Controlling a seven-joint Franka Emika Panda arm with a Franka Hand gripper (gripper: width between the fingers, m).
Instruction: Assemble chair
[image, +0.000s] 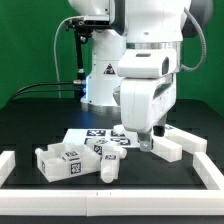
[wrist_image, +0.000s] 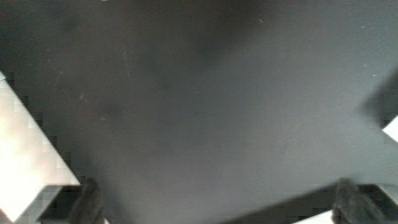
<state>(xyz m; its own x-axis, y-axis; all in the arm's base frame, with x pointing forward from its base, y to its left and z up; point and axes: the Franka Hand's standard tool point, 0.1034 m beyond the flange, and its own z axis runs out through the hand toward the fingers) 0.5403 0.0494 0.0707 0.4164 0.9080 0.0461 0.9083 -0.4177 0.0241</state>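
Here, low white border rails frame the black counter, and every loose chair part lies inside that frame, around the marker board. A cluster of tagged chair blocks sits just beside the marker board's near corner on the exterior view's left. Its long axis runs roughly along the front rail, tilted a little. A short chair bar lies at the marker board's front edge and points toward the camera; whether it touches the board is unclear. A long chair bar lies off the marker board's side on the exterior view's right, stretching away from it at a slant. The tool hangs low over that same side of the marker board, and its bulky white body hides part of the board and the long bar's inner end. In the wrist view the fingertips stand wide apart, with only blurred dark counter between them and nothing gripped. Two white slivers cut off by the frame are too partial to name.
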